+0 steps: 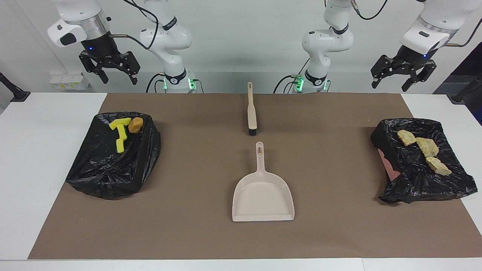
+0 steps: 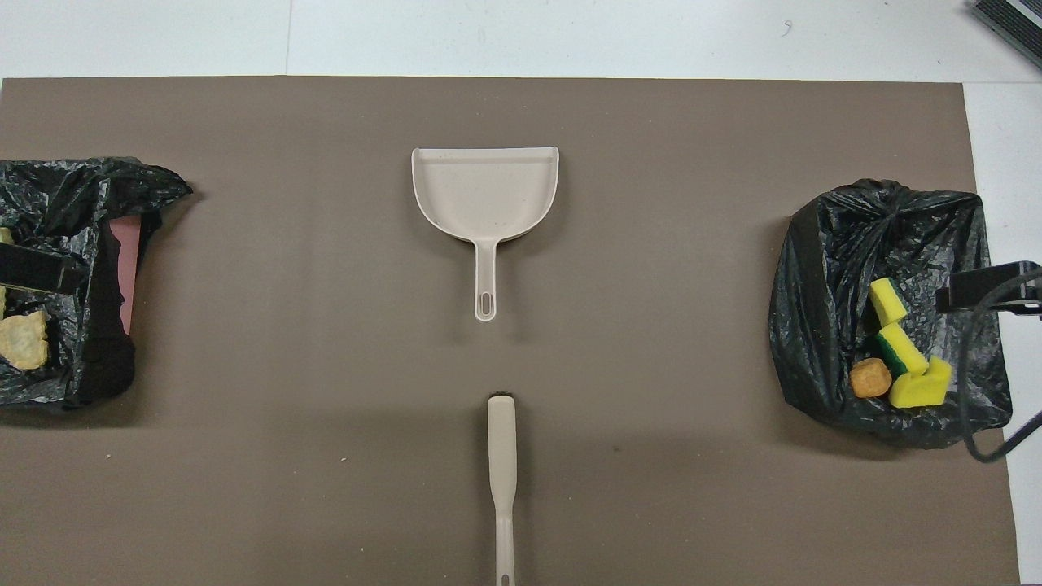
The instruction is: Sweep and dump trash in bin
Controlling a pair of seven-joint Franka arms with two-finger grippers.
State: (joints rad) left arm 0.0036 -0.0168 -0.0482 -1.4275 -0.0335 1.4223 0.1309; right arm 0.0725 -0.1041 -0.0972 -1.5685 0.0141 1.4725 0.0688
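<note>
Beige brush w/ black bristles lay mid-surface, long axis pointing away from robots, handle at their edge, about equidistant from both arms. Left hand & right hand hung released, empty, above bag-lined bins at either end. Trash sat inside: yellow-green sponge bits w/ orange lump, pale tan chunks.

Only the brush and dustpan interrupt the mat's middle (bins flank it).

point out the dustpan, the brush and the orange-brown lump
dustpan (image 1: 263, 197): facing view, bare middle of its pan.
brush (image 1: 251, 111): facing view, beige handle just above the black bristles.
orange-brown lump (image 2: 870, 378): overhead view, its top, on the black bag.
</note>
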